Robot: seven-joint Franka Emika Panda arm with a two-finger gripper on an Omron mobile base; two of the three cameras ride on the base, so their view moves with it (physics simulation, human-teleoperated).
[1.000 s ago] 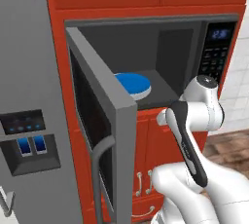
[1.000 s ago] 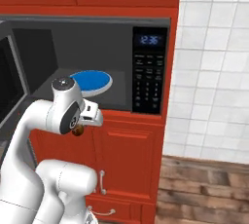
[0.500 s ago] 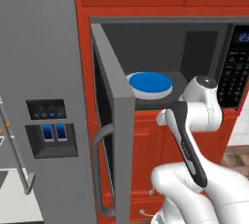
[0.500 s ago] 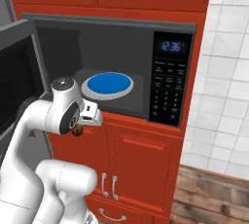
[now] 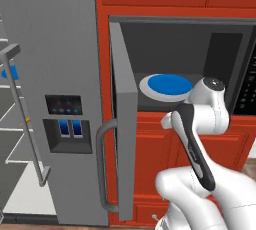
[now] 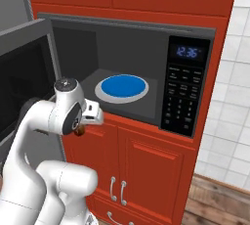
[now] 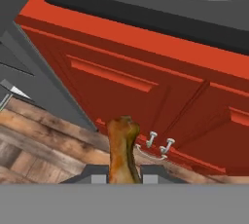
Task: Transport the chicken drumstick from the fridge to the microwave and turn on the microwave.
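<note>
Fridge (image 5: 55, 49) far left, grey door with blue-lit dispenser panel (image 5: 65, 124), one door swung open on white shelves at the left edge. Microwave (image 6: 146, 79) right of it, door (image 5: 125, 124) hanging wide open to the left, blue plate (image 6: 122, 87) in the cavity, keypad (image 6: 181, 97) on the right. Gripper (image 7: 124, 172) sits below the microwave opening, near the red cabinet doors (image 6: 146, 160), fingers closed on the chicken drumstick (image 7: 122, 150), which sticks out between them. Wood floor (image 7: 34, 135) lies below.
</note>
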